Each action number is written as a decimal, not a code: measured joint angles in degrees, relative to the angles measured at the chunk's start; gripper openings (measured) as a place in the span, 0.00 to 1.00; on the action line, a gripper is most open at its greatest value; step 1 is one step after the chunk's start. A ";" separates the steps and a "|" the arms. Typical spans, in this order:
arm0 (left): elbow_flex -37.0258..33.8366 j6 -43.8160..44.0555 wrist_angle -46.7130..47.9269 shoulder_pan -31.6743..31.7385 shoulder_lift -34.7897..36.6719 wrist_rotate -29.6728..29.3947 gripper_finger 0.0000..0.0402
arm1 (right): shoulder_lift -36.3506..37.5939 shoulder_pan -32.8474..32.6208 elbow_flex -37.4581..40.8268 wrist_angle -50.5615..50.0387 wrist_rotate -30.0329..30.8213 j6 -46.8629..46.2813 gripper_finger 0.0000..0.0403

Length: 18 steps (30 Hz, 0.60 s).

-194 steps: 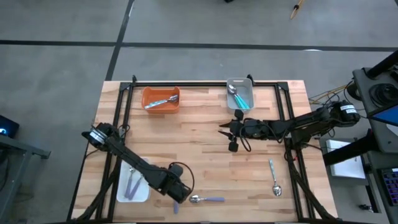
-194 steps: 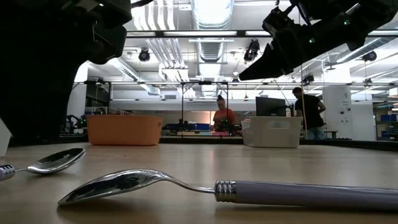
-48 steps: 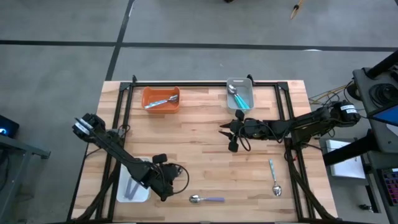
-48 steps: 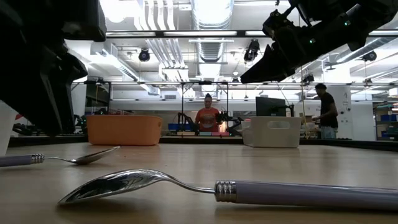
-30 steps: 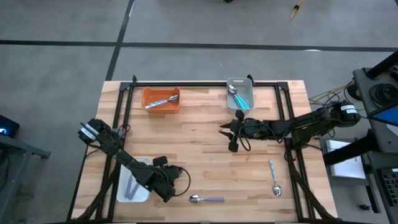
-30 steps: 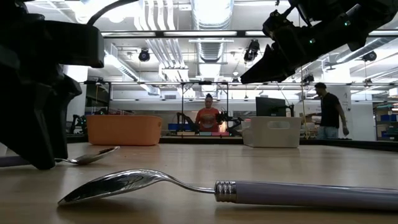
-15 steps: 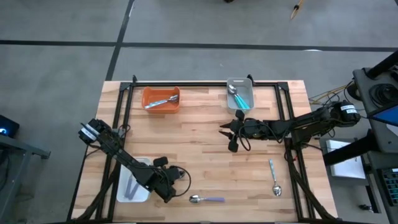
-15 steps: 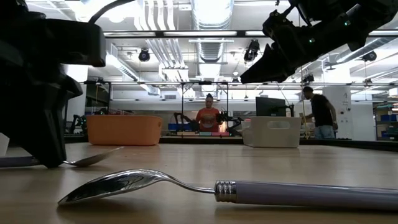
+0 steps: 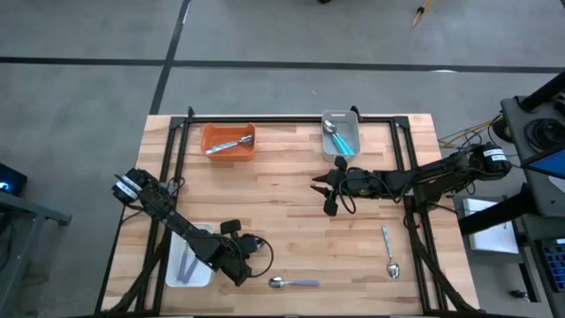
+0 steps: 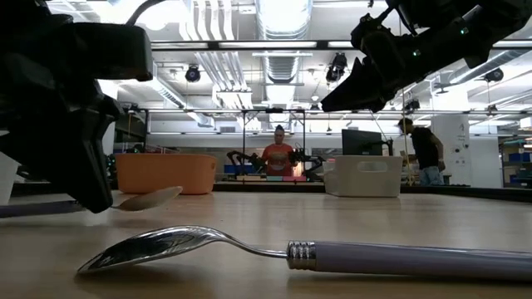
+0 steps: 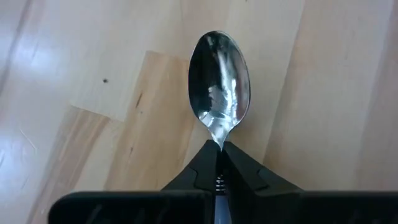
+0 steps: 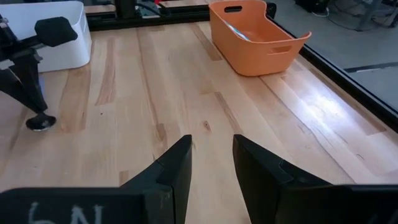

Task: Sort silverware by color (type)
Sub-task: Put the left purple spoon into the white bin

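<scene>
The left gripper [image 11: 219, 163], low at the table's near-left beside the white tray [image 9: 177, 276], pinches a spoon [image 11: 219, 93] by its neck; the bowl juts beyond the closed fingertips (handle colour hidden, probably lavender). The right gripper [image 12: 211, 152] hovers mid-table, fingers parted, empty.

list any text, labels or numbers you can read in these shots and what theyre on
Pale handwritten marks on the dark bar of the right claw in its wrist view: cut off by the picture's edge, not readable for sure.
Orange tray, grey tray, white tray, spoons: no lettering visible.
Room behind the table in the low view: any signs too small to read.
</scene>
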<state>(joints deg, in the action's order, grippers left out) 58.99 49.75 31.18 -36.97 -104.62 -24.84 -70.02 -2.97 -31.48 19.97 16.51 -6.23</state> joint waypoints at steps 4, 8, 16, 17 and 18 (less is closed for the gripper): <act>0.01 -0.90 -0.19 0.01 0.08 -0.47 0.00 | 0.00 -0.02 0.00 -0.02 0.00 -0.73 0.27; 0.03 -1.16 -0.22 0.24 0.33 -0.62 0.00 | 0.00 -0.02 0.00 -0.04 0.00 -0.85 0.27; 0.12 -1.29 -0.33 0.48 0.56 -0.65 0.00 | 0.00 -0.02 0.00 -0.17 0.00 -1.45 0.27; 0.12 -1.29 -0.29 0.48 0.71 -0.58 0.00 | 0.00 -0.02 0.00 -0.17 0.00 -1.45 0.27; 0.12 -1.27 -0.29 0.48 0.89 -0.39 0.00 | 0.03 -0.02 0.00 -0.17 0.00 -1.47 0.27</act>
<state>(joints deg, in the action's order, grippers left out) 59.11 48.48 30.89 -36.49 -103.72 -25.23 -69.99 -2.98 -31.48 19.79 16.51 -7.70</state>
